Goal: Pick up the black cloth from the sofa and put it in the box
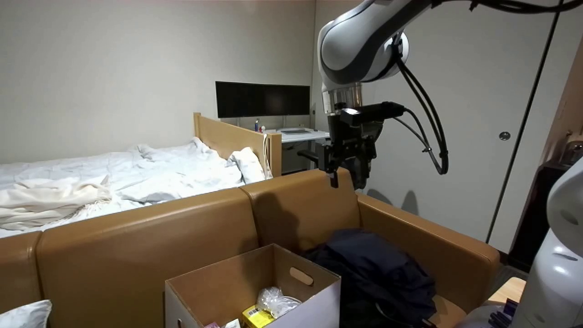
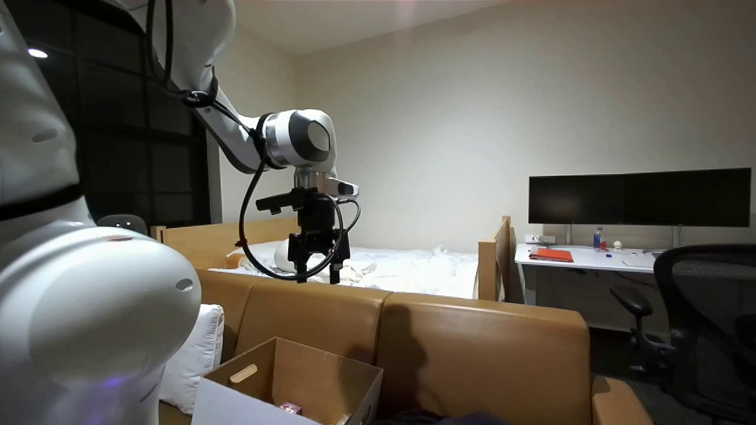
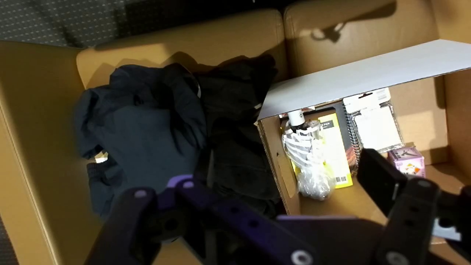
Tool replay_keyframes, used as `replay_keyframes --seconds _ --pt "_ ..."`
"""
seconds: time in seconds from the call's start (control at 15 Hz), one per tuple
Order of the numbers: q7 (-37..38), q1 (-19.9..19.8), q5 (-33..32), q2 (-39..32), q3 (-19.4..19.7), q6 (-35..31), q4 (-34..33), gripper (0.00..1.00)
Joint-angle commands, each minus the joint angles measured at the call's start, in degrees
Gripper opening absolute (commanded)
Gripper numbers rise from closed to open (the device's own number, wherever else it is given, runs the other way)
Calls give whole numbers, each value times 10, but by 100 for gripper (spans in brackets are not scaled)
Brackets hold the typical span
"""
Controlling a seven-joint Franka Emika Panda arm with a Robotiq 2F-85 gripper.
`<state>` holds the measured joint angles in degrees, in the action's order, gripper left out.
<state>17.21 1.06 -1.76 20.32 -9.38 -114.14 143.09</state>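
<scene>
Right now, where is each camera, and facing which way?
In an exterior view: facing the tan leather-look sofa from its front; white arm upper right.
In an exterior view: same side, facing the white-sheeted bed; arm and rounded white robot body left.
Wrist view: above the sofa, facing down at crumpled dark cloth; open jaws along the bottom.
Both exterior views share sofa, bed and brown-lined cardboard box.

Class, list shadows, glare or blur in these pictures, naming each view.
In both exterior views, a shadow crosses the back of the sofa; in an exterior view, a bright spot glares on the dark window; in the wrist view, a white packet looks washed out and the close-up end effector slightly blurred.
</scene>
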Motion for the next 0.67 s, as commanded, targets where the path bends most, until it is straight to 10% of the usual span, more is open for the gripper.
replay_keyframes --seconds 0.0,0.6 --pt "2 6 -2 0 6 1 -1 100" --pt "60 -39 -47 -70 41 6 -47 100"
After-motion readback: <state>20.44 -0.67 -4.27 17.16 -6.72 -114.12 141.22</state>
